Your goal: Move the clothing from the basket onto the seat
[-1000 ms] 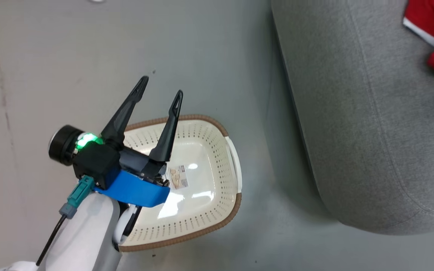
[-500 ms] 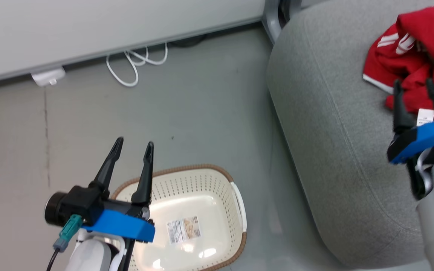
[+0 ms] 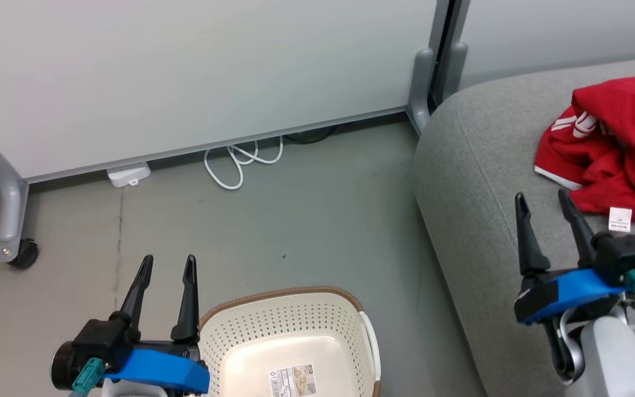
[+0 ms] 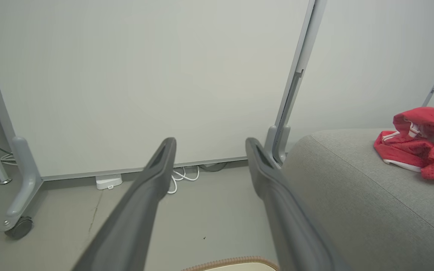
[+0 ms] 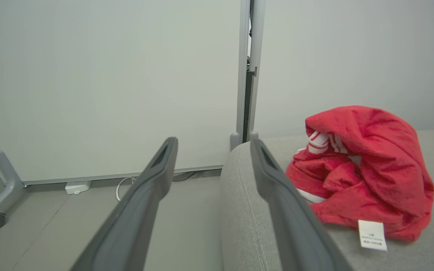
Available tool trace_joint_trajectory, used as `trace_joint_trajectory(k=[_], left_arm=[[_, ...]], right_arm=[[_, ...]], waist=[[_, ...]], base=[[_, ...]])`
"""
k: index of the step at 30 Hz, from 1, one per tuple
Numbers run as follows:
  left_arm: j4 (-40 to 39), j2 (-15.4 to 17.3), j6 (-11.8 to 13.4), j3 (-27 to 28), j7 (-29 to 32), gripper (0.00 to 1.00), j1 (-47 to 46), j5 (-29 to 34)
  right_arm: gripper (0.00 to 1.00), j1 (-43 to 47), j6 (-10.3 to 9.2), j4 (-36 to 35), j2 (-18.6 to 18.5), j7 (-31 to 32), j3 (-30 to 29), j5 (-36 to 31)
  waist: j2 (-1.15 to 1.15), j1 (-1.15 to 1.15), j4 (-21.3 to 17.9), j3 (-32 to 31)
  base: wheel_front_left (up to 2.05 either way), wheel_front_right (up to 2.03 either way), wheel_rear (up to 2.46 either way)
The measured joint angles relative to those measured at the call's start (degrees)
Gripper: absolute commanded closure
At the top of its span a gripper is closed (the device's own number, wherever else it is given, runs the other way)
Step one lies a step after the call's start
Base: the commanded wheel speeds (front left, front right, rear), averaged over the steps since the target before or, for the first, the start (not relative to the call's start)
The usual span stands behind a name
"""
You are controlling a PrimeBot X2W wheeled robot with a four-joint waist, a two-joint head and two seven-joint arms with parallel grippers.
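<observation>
Two grippers show in the head view, fingers spread and holding nothing: the left gripper [image 3: 168, 259] left of the seat [image 3: 477, 193], just beside the basket [image 3: 284, 291]; the right gripper [image 3: 541, 196] over the seat. The clothing [image 3: 609, 143] lies bunched on the seat, apart from the right fingertips.

Left wrist view: the clothing sits at the seat's far right.

Right wrist view: the clothing rests on the seat, right of the parted fingers, its white tag [image 5: 372, 235] hanging in front.
</observation>
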Motion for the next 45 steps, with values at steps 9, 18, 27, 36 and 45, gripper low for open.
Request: trace_joint_trajectory(k=[9,18,27,36,45], left_arm=[[1.54,-0.57,-0.01,1.77,0.00,0.00,1.95,1.30],[2.40,-0.93,-0.01,3.67,0.00,0.00,2.56,2.76],[3.36,-0.93,-0.01,3.42,0.00,0.00,2.56,2.24],[3.71,-0.74,-0.01,3.20,0.00,0.00,2.55,1.74],[3.99,-0.69,-0.01,2.80,0.00,0.00,2.56,1.68]], right_arm=[[0.00,8.53,0.00,-8.13,1.94,3.10,2.26,-1.71],[0.00,12.80,0.00,-11.45,2.18,5.54,5.05,-0.93],[0.00,13.58,0.00,-11.51,2.19,5.77,5.32,-0.43],[0.00,13.57,0.00,-10.14,2.19,4.68,4.52,0.65],[0.00,13.51,0.00,-9.89,2.19,4.04,4.19,0.37]], waist=[[0.00,0.01,2.42,-2.65],[0.00,0.01,5.24,-4.41],[0.00,0.02,6.34,-4.68],[0.00,0.02,6.28,-4.67],[0.00,0.02,6.25,-4.56]], base=[[0.00,0.00,0.00],[0.00,0.00,0.00],[0.00,0.00,0.00],[0.00,0.00,0.00],[0.00,0.00,0.00]])
